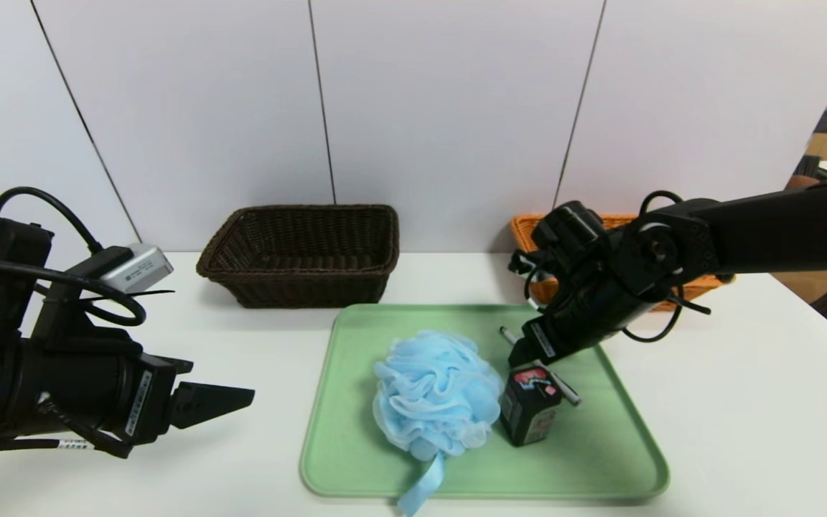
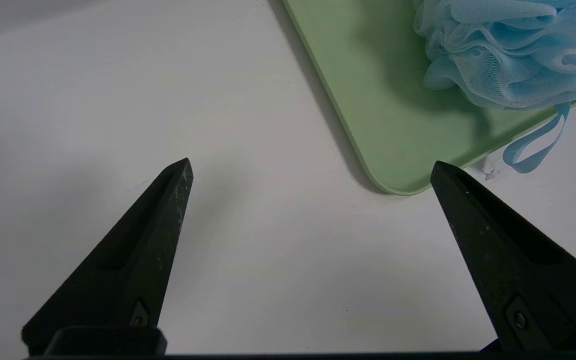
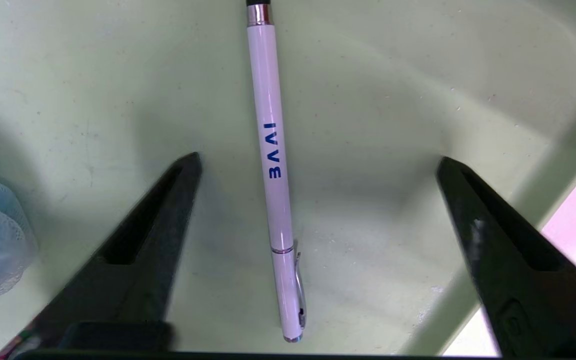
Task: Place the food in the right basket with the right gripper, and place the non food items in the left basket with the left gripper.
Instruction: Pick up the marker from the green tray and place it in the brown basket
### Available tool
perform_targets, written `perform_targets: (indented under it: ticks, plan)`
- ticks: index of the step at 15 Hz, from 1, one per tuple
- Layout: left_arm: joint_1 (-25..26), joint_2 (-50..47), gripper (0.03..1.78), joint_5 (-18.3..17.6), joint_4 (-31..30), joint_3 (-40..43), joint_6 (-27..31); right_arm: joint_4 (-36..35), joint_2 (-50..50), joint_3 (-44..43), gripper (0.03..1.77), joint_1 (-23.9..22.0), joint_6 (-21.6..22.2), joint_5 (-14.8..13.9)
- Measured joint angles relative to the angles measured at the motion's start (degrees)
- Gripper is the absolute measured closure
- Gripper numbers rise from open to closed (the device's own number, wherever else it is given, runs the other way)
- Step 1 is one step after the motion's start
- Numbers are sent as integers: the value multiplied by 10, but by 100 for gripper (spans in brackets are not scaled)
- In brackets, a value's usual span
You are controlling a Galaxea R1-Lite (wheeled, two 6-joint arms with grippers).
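Orange basket partly hidden behind right arm

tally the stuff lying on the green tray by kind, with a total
bath puff, light blue: 1
pen, pale with a clip: 1
small dark box with a pink picture on top: 1
total on the tray: 3
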Motion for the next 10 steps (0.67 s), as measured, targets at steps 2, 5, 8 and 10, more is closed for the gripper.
perform_targets:
  ticks: [2,5,8,10]
  plan:
    - [0,0,12,0,0,0,0,0,0,0,60,0,1,0]
    - [0,-1,12,0,0,0,0,0,0,2,95,0,1,0]
    - [0,-2,12,1,0,0,0,0,0,3,170,0,1,0]
    - [0,-3,12,0,0,0,0,-1,0,4,170,0,1,0]
